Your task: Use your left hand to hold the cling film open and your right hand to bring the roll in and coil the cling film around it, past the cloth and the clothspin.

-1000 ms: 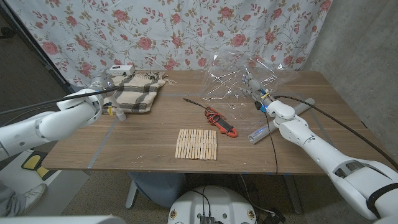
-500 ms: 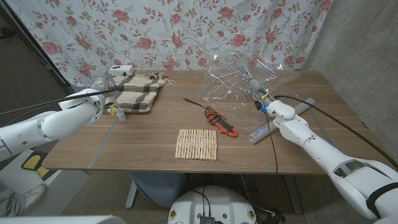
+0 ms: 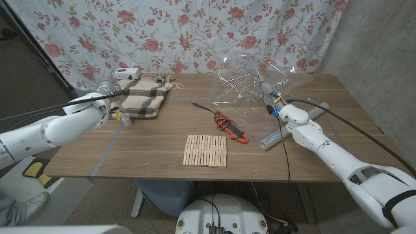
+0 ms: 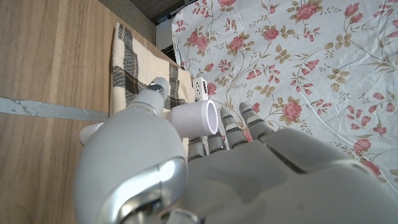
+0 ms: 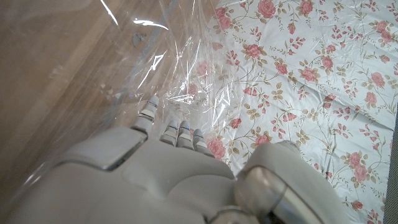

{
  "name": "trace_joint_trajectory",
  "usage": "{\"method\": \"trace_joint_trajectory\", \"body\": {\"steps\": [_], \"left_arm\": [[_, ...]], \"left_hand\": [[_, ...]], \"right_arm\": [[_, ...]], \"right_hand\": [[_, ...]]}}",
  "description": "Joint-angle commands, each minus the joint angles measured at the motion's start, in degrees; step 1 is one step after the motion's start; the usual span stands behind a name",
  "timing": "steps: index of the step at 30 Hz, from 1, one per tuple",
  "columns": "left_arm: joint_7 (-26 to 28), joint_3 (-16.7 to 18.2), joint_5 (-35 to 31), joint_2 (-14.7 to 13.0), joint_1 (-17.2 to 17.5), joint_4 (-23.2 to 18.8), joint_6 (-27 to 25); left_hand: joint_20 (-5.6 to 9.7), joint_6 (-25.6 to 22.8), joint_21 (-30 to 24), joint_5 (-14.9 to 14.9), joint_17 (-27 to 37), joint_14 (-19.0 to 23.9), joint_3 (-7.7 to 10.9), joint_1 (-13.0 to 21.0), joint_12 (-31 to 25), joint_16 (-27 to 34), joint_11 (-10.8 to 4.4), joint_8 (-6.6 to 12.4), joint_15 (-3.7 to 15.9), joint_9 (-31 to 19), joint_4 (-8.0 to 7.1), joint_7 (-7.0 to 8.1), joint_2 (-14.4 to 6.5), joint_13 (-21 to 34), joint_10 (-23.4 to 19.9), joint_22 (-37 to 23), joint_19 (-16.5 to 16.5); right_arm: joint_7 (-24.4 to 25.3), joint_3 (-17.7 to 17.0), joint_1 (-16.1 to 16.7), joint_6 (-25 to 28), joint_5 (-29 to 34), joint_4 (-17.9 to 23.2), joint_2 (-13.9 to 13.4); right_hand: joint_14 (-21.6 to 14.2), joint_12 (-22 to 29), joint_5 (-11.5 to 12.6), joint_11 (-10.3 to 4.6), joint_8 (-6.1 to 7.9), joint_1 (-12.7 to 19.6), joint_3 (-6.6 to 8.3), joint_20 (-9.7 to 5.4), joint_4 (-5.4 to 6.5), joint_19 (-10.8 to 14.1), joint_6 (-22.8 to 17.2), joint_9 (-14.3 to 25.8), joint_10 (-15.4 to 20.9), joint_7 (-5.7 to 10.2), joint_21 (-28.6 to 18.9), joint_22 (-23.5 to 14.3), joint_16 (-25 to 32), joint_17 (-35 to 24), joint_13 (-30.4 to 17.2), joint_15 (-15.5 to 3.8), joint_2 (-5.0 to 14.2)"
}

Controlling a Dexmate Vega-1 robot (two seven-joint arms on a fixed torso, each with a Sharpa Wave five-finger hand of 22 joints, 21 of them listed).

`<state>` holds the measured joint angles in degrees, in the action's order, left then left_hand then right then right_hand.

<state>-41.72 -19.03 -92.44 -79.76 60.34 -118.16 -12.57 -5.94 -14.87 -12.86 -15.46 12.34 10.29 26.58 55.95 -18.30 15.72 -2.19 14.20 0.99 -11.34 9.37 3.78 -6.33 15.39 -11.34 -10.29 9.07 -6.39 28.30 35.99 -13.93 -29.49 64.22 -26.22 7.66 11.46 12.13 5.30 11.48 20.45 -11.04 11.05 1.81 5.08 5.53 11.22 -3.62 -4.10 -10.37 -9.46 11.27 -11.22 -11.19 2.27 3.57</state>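
Cling film stands in a crumpled, half-raised heap at back right of the worktop, well apart from the left arm.

L to R:

- Left hand hangs over the near edge of the plaid cloth. In the wrist view it pinches a short white tube betw. thumb and fingers, other fingers loosely curled. So it's busy and nowhere near the film.
- Row of clothespins lies front-centre. Red/black clamp meter w/ probe lead is just behind it, towards the film.
- Right hand is up against the film's right side. The wrist view shows its fingers side by side, reaching into the film. Can't tell if they actually grip it.
- A longer clear-ish roll lies on the worktop beside the right forearm, untouched.

Judgement: roles look swapped vs. the task, w/ the right at the film and the left at the cloth end. To do the step well:

- Bring the left hand across high enough to pass over cloth, pins and meter lead w/o dragging them.
- Take one free edge of film, not a bunched wad, and hold it taut and raised.
- Right hand then picks the roll near its middle, keeps it parallel to the held edge, touches film to roll first, then turns slowly.

Risk: film clings to itself and to fingers, so slack = tangles.
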Motion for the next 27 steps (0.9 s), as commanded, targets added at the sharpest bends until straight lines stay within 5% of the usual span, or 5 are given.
{"method": "trace_joint_trajectory", "body": {"steps": [1, 16, 27], "left_arm": [[-0.9, -0.8, -0.6, 0.7, -1.2, 0.4, 0.7], [0.2, -1.5, -0.7, 1.5, -2.0, 1.1, 0.7], [2.0, -1.8, -0.3, 2.0, -2.1, 1.4, 0.1]], "left_hand": [[0.52, -2.0, -1.7, 0.2, 0.6, 0.6, -0.65, 0.4, -0.7, 0.6, 0.46, 0.64, -0.35, -0.2, -0.04, -0.24, -0.9, 0.8, -0.7, -0.8, 3.7], [1.01, -8.6, -6.9, 0.5, 3.0, 4.6, -2.32, 1.3, -2.8, 3.9, -0.02, 2.35, 0.15, -1.2, -0.03, -0.05, -2.5, 2.8, -3.7, -3.5, 11.0], [1.01, -15.4, -11.7, 1.5, 8.3, 12.1, -4.44, 3.2, -6.8, 12.4, -2.94, 5.23, 3.48, -3.3, 0.13, 0.61, -3.0, 6.2, -10.3, -6.9, 13.2]], "right_arm": [[-0.6, 0.3, -0.6, -0.3, 0.0, -1.2, 0.5], [-0.7, 0.3, -0.8, -0.2, -0.1, -1.7, 0.7], [-0.7, 0.3, -0.7, -0.2, -0.3, -1.7, 0.7]], "right_hand": [[0.5, 0.2, -0.1, 0.26, 0.07, -0.1, -0.08, 0.07, -0.07, -0.3, -0.3, 0.1, -0.2, 0.27, -0.3, -0.2, 0.2, 0.0, -0.2, 0.07, 0.48], [0.5, 0.2, -0.1, 0.32, 0.06, 0.0, -0.06, 0.07, -0.15, -0.3, -0.3, 0.1, -0.2, 0.29, -0.3, -0.2, 0.2, 0.0, -0.2, 0.04, 0.49], [0.5, 0.2, -0.1, 0.19, 0.05, 0.1, 0.06, 0.06, -0.20, -0.3, -0.3, 0.1, -0.2, 0.29, -0.3, -0.2, 0.3, 0.0, -0.2, 0.04, 0.70]]}}
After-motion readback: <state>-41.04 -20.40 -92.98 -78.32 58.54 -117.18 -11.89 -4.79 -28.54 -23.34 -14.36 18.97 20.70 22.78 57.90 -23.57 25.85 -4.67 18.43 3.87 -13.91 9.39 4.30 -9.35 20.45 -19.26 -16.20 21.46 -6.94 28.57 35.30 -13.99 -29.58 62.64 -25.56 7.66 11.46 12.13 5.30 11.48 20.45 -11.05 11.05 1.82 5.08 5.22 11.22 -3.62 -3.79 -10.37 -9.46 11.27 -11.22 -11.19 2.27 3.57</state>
